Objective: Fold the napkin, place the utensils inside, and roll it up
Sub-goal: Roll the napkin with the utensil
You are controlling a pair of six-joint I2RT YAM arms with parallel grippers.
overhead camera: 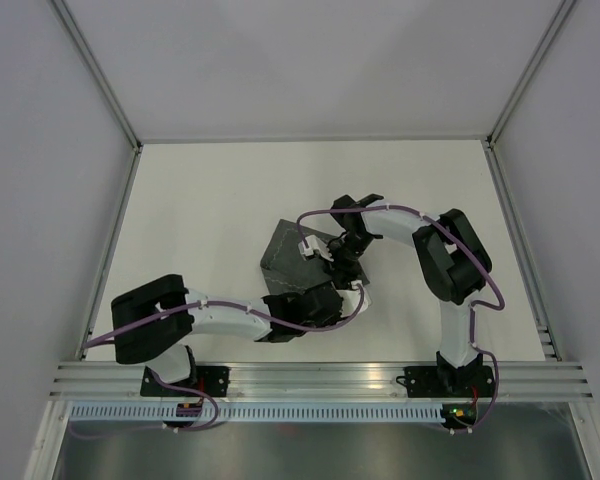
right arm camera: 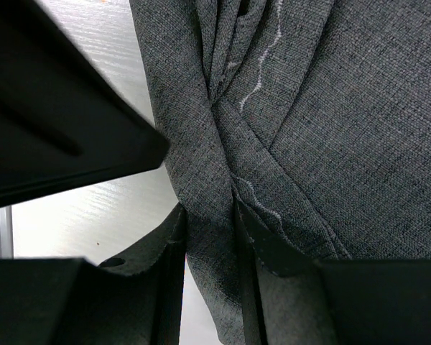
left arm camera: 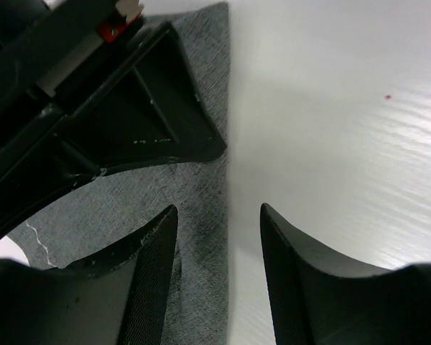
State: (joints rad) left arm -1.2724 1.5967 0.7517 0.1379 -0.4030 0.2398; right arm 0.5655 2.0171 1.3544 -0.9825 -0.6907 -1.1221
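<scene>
The napkin (overhead camera: 283, 258) is lying mostly flat on the table (overhead camera: 200, 200), looking soft, light and limp and bunching wherever it's pinched, so I'd be taking it by a hem or corner. The right gripper (right arm camera: 210, 277) is pinching a gathered fold of it, jaws narrow. The left gripper (left arm camera: 219, 266) is hanging half open, straddling the napkin's straight edge and gripping nothing.

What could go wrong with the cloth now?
The right fingers pinch a bunched fold of the napkin, so pulling might leave it crumpled, not flat. The open left fingers straddle the napkin's edge close beside the right ones, so the two might bump.
</scene>
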